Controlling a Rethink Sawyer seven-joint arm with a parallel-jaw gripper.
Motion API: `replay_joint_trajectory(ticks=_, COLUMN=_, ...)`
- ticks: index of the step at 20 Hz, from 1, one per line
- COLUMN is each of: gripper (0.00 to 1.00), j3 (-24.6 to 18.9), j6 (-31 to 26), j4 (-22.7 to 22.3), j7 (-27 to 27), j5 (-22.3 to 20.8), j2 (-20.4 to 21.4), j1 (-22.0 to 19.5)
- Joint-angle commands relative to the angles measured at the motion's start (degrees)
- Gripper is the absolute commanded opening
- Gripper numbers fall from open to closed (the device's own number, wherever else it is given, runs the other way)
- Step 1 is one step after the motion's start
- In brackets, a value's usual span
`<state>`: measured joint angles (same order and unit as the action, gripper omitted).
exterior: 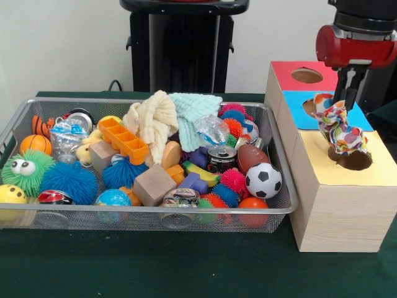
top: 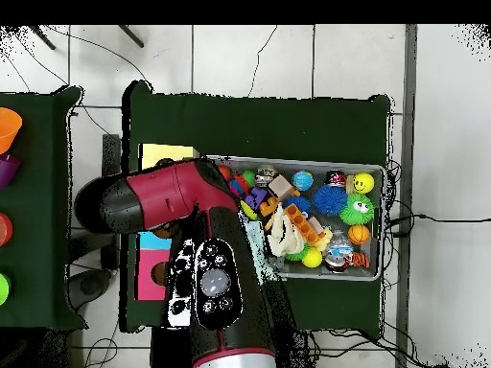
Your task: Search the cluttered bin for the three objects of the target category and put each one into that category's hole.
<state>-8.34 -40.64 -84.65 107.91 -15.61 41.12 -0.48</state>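
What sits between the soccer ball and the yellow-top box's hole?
Front view: only the bin's mesh end wall and rim, then bare yellow top up to the hole, where a multicoloured rag hangs.

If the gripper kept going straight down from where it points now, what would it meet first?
Probably the multicoloured patchwork rag it seems to hold, which hangs from the gripper into the round dark hole in the yellow top of the wooden box. Below that lies the hole itself, though depth is hard to judge.
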Motion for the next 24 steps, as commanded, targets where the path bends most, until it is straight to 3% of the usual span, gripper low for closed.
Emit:
replay_joint_trajectory(ticks=1, gripper=0.0, j3=0.52, j6=3.03, j4=2.51, j7=0.81, j5=-5.83, j2=-5.38, j1=-0.09)
replay_joint_trajectory(ticks=9, gripper=0.0, j3=-0.31, j6=4.82, j4=1.5, j7=0.11, j5=-5.74, j2=-6.1, j1=-0.58)
replay_joint_trajectory(ticks=24, gripper=0.0, j3=-2.35, j6=4.55, j4=4.29, j7=-0.29, j5=-6.41, j2=-8.11, j1=-0.41)
